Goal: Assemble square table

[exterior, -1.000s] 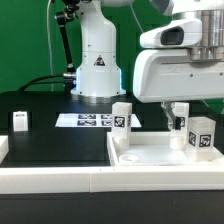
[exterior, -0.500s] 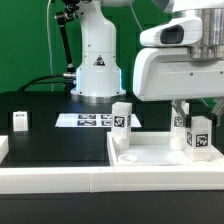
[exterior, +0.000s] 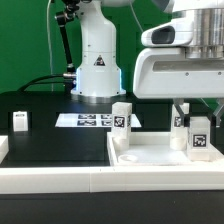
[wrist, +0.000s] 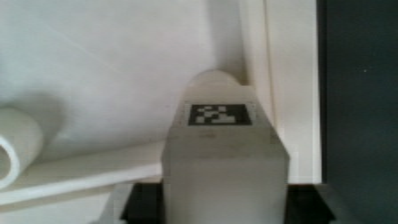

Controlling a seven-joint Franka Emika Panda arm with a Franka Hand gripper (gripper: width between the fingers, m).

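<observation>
The square table top [exterior: 150,157] lies white and flat at the exterior view's right. A tagged leg peg [exterior: 121,117] stands at its back left corner and another [exterior: 200,136] stands at its right. Just in front of that one stands a third peg [exterior: 181,124], with my gripper [exterior: 181,112] come down from above and shut on it. In the wrist view this peg [wrist: 217,130] fills the gap between the two black fingers [wrist: 150,205], tag facing the camera, over the table top [wrist: 107,60].
A small white tagged leg peg [exterior: 19,121] stands alone on the black board at the exterior view's left. The marker board [exterior: 88,120] lies before the robot base [exterior: 97,70]. A long white rail [exterior: 50,180] borders the front. A rounded white part [wrist: 18,140] lies beside the held peg.
The jaws have closed from wide open onto the leg peg. The hand has hardly moved, and the other parts stay in place.
</observation>
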